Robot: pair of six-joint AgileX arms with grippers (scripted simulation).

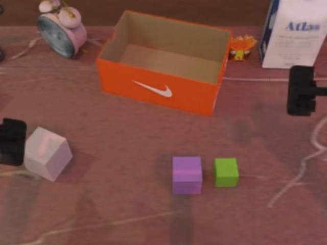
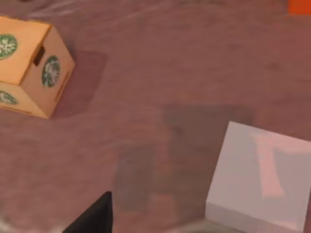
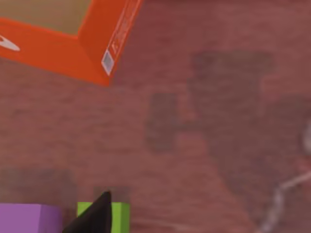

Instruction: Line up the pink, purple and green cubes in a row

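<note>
**A:** Start with the top view. What do you have?

**B:** You have the pink cube [image 1: 47, 153] near the tabletop's [image 1: 127, 214] left edge, turned askew, with the left gripper [image 1: 12, 141] just beside it on the edge side. You cannot tell from here whether its fingers are spread or pressed together. The purple cube [image 1: 187, 175] and the green cube [image 1: 226, 172] sit side by side toward the front edge, a narrow gap between them, well apart from the pink one. The right gripper [image 1: 302, 91] hangs near the right edge; its state is not readable either. Along the back edge you see an alarm clock [image 1: 60, 28], an open orange box [image 1: 166, 64], a small toy [image 1: 242, 47] and a white carton [image 1: 294, 33].

**A:** And your left wrist view?

**B:** You see the pink cube [image 2: 260, 177] close up, one dark fingertip [image 2: 95, 216], and a tan cardboard box [image 2: 31, 65] with green round logos farther off.

**A:** Right wrist view?

**B:** You get a corner of the orange box [image 3: 73, 46], and the purple cube [image 3: 29, 218] beside the green cube [image 3: 119, 216], with a dark fingertip [image 3: 95, 213] in front of the green one. Nothing is pinched that you can see.
</note>
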